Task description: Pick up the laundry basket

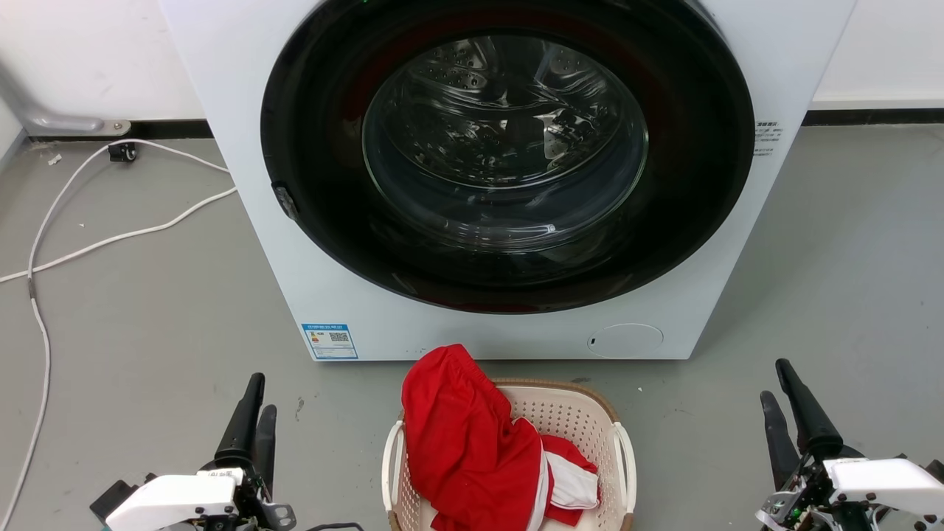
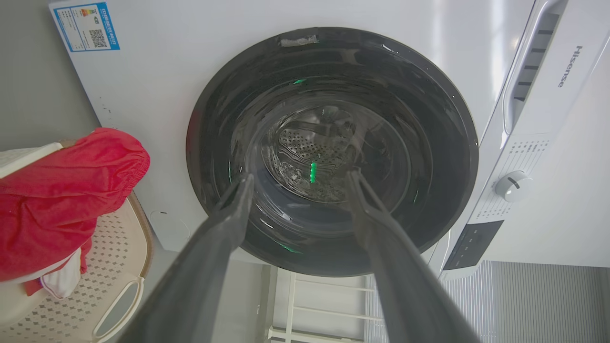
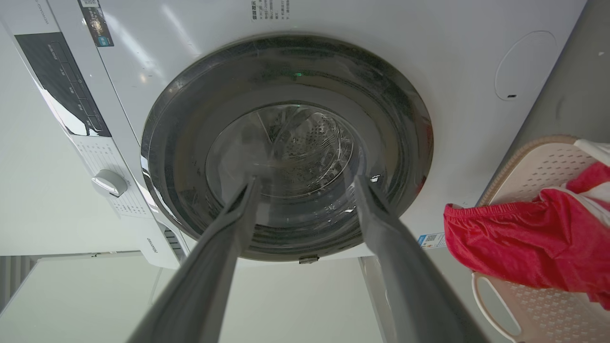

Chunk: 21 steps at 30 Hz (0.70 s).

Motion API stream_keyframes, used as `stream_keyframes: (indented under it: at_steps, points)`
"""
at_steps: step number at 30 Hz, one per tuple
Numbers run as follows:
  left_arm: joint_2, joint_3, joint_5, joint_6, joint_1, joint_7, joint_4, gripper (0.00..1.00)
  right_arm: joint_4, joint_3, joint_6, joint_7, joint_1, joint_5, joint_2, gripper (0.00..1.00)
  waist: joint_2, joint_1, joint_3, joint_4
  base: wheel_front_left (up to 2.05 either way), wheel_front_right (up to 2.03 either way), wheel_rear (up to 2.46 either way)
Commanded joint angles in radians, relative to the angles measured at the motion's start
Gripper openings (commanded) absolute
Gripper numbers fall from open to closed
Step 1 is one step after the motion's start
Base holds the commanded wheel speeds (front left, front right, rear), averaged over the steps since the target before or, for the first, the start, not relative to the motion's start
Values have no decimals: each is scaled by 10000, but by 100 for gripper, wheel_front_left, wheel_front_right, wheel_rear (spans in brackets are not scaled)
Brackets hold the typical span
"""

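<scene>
laundry basket (image 1: 575,417) cropped, half under red garment (image 1: 464,442), left gripper (image 1: 262,391), right gripper (image 1: 774,379) spread empty

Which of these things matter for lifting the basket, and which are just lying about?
For the job: cream perforated plastic laundry basket; left pincer; right pincer.
Lying about: red cloth garment; white washing machine; white floor cable.

The laundry basket (image 1: 571,420) stands upright on the floor (image 1: 147,332), just in front of the washing machine (image 1: 413,332), below its door. It is small, of cream-beige plastic, with perforated walls, a brown woven-look rim (image 1: 553,383) and a white handle (image 1: 627,453) on each side. A red garment (image 1: 464,442) with white trim lies in it, draped over its far left rim.
</scene>
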Motion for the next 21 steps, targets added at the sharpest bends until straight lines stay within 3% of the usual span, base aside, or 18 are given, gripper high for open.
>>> stream_keyframes:
  at_steps: [1,10,21]
  points:
    - [30,-18,162,-6,-22,-123,-260,100,-221,59,2,-112,-78,-120,-26,100,0,0,-4,-1,0,0,0]
    - [35,400,957,-10,142,-533,-372,100,-244,-41,3,-520,26,-1035,-26,100,0,0,-36,-2,0,0,0]
    - [41,1022,2656,263,217,-976,-966,100,-653,-363,3,-965,6,-3919,-25,100,0,0,-65,-11,0,0,0]
